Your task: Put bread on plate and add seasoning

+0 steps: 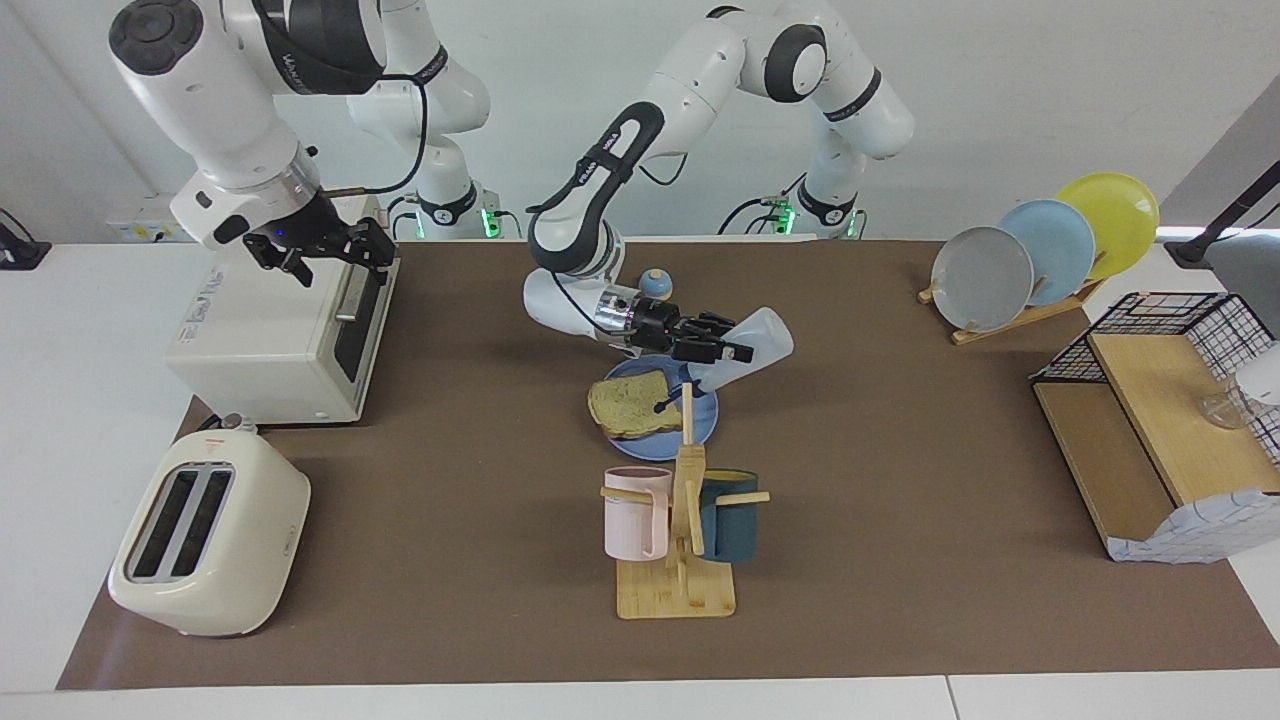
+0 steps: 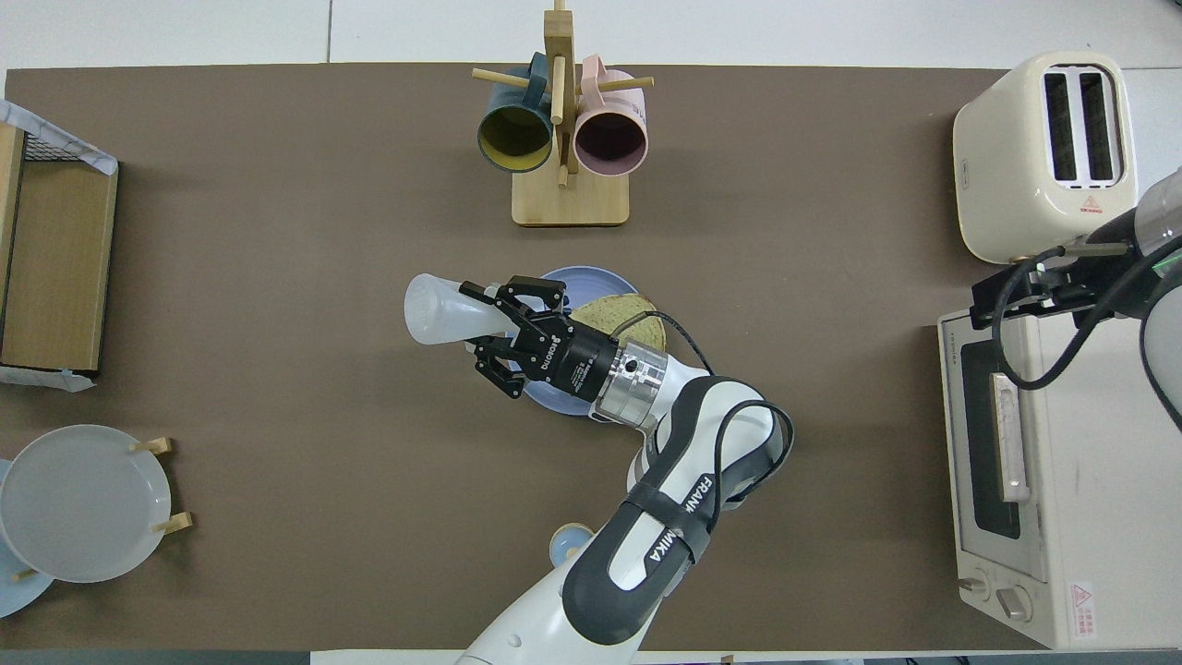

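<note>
Seasoning step: left gripper (image 1: 722, 351) clamps the seasoning (image 1: 752, 346), tilted over bread (image 1: 628, 403) on plate (image 1: 702, 420). Next: dispense. Right gripper (image 1: 318, 252) waits, fingers spread, empty.

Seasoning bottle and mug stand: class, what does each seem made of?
Seasoning bottle: likely soft plastic, translucent milky white, matt; dark cap.
Mug stand: looks like pale bamboo or wood, with an even tan, unpainted surface.
</note>
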Controlling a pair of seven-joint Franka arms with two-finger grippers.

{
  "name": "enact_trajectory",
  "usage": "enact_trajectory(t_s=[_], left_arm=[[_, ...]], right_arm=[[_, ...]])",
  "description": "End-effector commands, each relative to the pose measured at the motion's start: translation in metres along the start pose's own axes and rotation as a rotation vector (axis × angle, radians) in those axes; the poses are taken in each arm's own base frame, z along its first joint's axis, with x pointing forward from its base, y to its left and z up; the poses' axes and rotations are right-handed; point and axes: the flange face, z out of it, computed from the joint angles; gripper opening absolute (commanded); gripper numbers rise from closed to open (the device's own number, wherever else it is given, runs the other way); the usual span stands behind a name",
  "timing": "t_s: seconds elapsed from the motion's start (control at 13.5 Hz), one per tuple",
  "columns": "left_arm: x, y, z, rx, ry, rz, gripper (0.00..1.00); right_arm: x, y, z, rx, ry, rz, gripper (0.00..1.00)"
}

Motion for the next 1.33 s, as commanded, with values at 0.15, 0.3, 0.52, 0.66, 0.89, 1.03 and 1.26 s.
enact_trajectory(t_s=[0.15, 0.3, 0.52, 0.66, 0.89, 1.03, 1.26], left_arm=[[-0.011, 0.020, -0.018, 0.048, -0.014, 0.031, 0.00], [0.000, 0.022, 0.001, 0.041, -0.010, 0.054, 0.00], [0.017, 0.017, 0.046, 0.011, -0.042, 0.074, 0.00], [0.021, 0.022, 0.057, 0.029, -0.063, 0.090, 0.00], [0.016, 0.022, 0.048, 0.042, -0.065, 0.085, 0.00], [0.008, 0.026, 0.026, 0.069, -0.046, 0.079, 0.00], [0.000, 0.030, 0.006, 0.085, -0.030, 0.074, 0.00]], right_arm=[[-0.006, 0.003, -0.007, -0.011, 0.019, -0.013, 1.00], [-0.006, 0.005, -0.008, -0.010, 0.024, -0.010, 1.00], [-0.006, 0.005, -0.008, -0.010, 0.022, -0.008, 1.00], [-0.007, 0.004, -0.008, -0.011, 0.022, -0.011, 1.00], [-0.007, 0.003, -0.008, -0.012, 0.022, -0.013, 1.00], [-0.007, 0.007, -0.008, -0.010, 0.019, -0.004, 1.00], [-0.006, 0.009, -0.008, -0.009, 0.022, -0.002, 1.00]])
